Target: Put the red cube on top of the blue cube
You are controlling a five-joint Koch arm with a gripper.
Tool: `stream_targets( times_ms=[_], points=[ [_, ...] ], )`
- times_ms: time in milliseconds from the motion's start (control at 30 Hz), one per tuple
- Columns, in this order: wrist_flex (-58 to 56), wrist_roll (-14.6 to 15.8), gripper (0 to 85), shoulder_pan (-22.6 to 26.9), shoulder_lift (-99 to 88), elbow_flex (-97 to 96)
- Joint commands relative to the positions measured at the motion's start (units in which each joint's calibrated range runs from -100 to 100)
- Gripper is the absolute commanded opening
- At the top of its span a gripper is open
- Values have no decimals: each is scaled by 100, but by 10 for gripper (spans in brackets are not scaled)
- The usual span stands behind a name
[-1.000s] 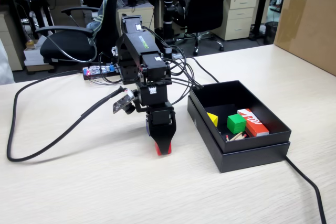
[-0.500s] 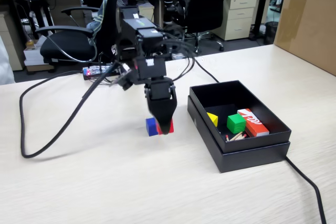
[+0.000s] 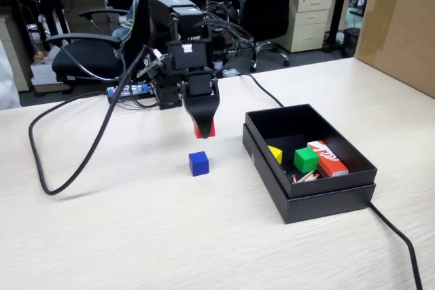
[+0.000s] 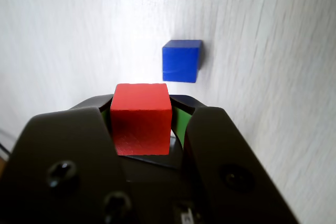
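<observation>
Black box (image 3: 319,198) sits beside blue cube (image 3: 198,163); gripper (image 3: 204,129) clamps red cube (image 3: 204,130).

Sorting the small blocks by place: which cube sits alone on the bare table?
The small dark-blue cube. The red cube is held in the gripper; the green cube lies inside the black box.
</observation>
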Motion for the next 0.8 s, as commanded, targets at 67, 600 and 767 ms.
stream_targets(
  times_ms=[67, 600, 767],
  points=[
    [-7, 44, 9, 0, -464, -48],
    [1, 98, 9, -10, 41, -438],
    [10, 103, 9, -88, 293, -384]
  ],
)
